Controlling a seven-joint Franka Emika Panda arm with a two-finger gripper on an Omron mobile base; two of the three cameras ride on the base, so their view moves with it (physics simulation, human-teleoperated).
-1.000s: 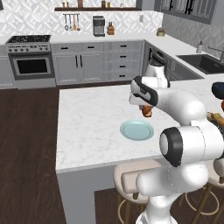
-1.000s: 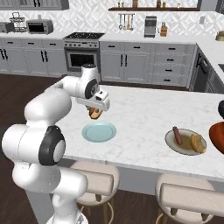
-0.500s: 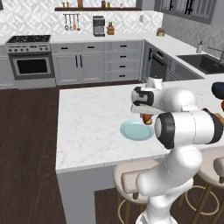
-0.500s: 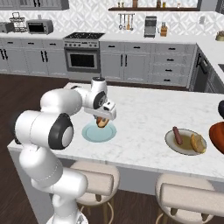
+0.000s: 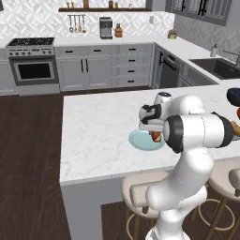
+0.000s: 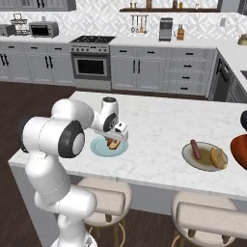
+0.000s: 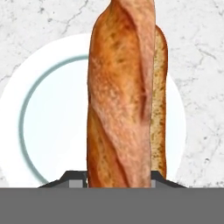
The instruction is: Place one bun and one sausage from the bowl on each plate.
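1. Bun (image 7: 124,96) is clamped in the gripper (image 7: 118,175), hanging right over the pale blue plate (image 7: 48,127) near the island's front edge.
2. Lower until it nearly touches, keep it centred, then release.
3. Blue plate holds nothing else yet.
4. Beige plate (image 6: 205,166) already holds a sausage (image 6: 195,149) and a bun.
5. Reddish-brown bowl (image 6: 240,150) sits at the right edge; contents unclear.

bun (image 7: 122,100): golden-brown, flecked crust | pale blue plate (image 7: 52,127): white rim, teal ring | surface (image 5: 98,131): white marble, grey veins | beige plate (image 6: 205,157): olive-brown centre
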